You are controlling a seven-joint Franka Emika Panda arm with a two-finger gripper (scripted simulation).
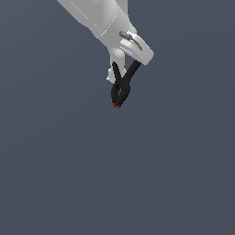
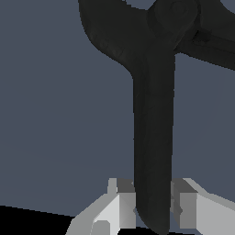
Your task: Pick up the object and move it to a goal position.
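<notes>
Exterior view. The white robot arm enters from the top edge and slants down toward the exterior view's right, ending in the white gripper well above frame centre. Hanging from it is the small black spring clamp with two long splayed handles and a red-orange jaw tip. The clamp hangs tip-down, handles spread upward in a V. The handle toward the exterior view's left runs up between the fingers; the other handle reaches up to the underside of the hand body. Surroundings: uniform dark blue-grey ground on all sides. No edge, wall or other item in frame; open room below the clamp and to both sides. Cannot tell from this view whether the tip touches any surface; no shadow or contact is visible.

Wrist view. One black clamp handle runs straight away from the camera, filling the frame centre. Its near end sits between the two pale grey fingers, which press it from either side, closed down to the width of the handle. At the far end the handle widens into the clamp's pivot, where the second handle branches off sideways. Jaw tip is out of frame here. Beyond the clamp, the same plain blue-grey ground.
</notes>
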